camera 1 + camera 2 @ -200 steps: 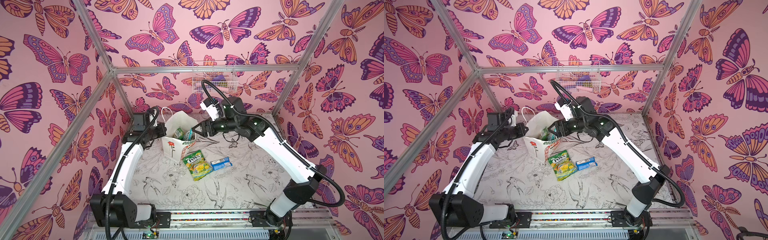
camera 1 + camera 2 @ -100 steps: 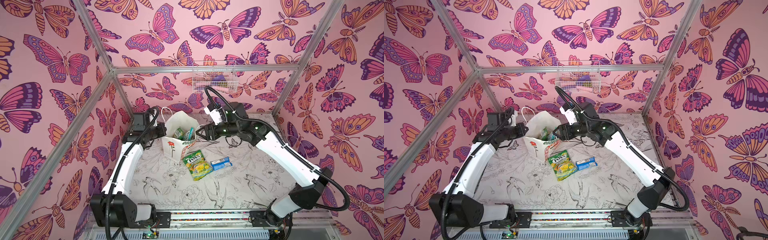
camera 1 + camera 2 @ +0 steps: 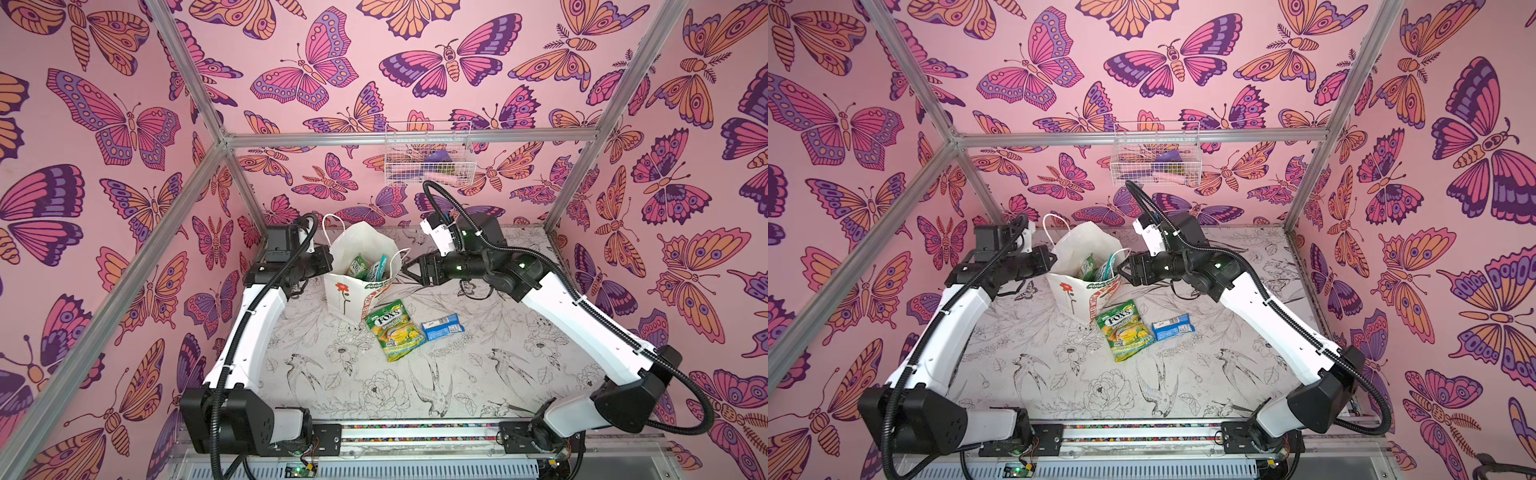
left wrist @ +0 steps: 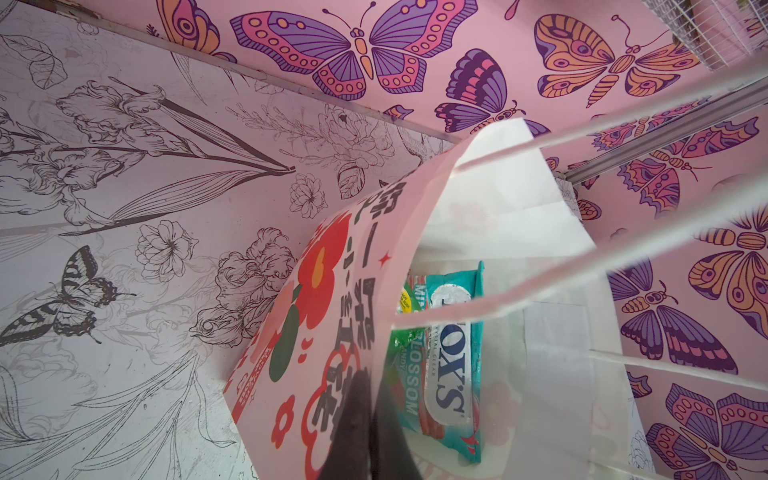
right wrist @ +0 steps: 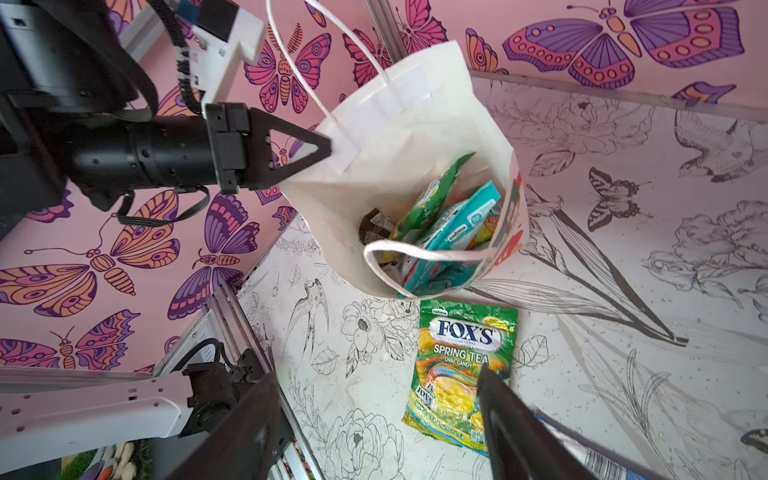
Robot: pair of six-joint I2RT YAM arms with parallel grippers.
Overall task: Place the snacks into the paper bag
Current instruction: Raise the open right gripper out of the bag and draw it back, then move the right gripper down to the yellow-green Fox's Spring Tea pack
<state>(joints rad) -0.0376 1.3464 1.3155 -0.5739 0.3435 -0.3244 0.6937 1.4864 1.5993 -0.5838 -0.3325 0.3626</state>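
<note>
Though lying just beside the foot of the tall white paper bag with cord handles and a red flower (image 3: 341,293), not yet inside: glossy green-yellow "FOX'S" candy packet (image 3: 395,330), flat and face up on the table, top edge nearest the bag's base, long axis pointing away from the bag. Just beside it, slightly farther from the bag: small blue-white packet (image 3: 442,327), also flat. Standing on end within the bag: a green packet (image 5: 432,195), a teal packet (image 5: 465,224) and a small dark wrapper (image 5: 374,222). Pinched together on the bag's rim, next to a handle patch: left gripper (image 5: 326,150), holding the mouth wide. Hovering beside the opposite rim, about level with the bag's mouth, jaws spread well apart and empty: right gripper (image 3: 406,269). Seen from that gripper, green-yellow packet below and outward from the bag, framed between the two black fingers (image 5: 511,424) in the wrist view. Judged the nearer and only free arm, so likely the one to pick. Judged need: drop down past the bag's side without snagging the near cord handle (image 5: 415,252), then close across the packet's short width, square to the long axis.
</note>
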